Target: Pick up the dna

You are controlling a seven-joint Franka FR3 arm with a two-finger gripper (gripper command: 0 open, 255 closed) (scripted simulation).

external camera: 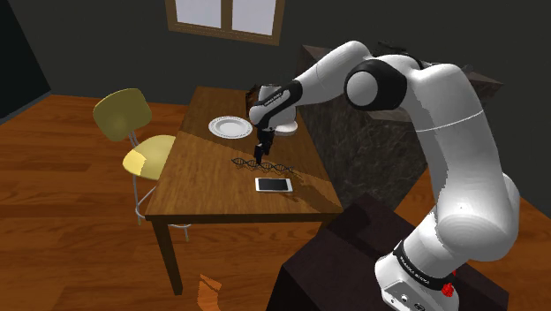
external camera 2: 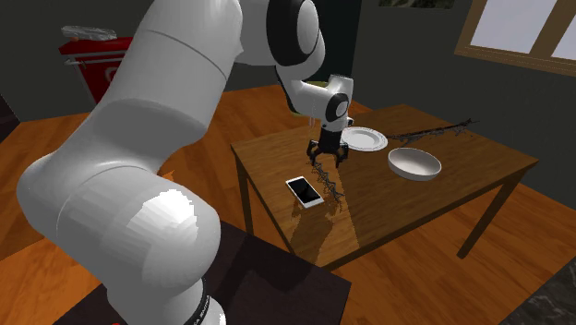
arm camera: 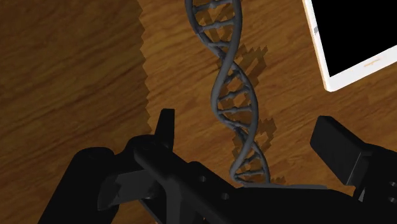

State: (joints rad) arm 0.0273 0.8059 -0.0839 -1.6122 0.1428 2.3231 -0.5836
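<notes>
Fingers (arm camera: 165, 130) of the black gripper (arm camera: 248, 124) are being held spread apart low over the wooden table (external camera: 201, 190), and nothing is being clasped between them. The dark grey DNA helix model (arm camera: 232, 89) is lying flat on the tabletop. Its near end is being straddled by the spread jaws, seemingly without contact, though the fingertips' height above the wood is hard to judge. A white smartphone (arm camera: 356, 38) with a black screen is lying just beside the helix. In the second exterior view, a white plate (external camera 2: 365, 138) and a white bowl (external camera 2: 414, 163) are being shown farther along the table, beyond the gripper.
</notes>
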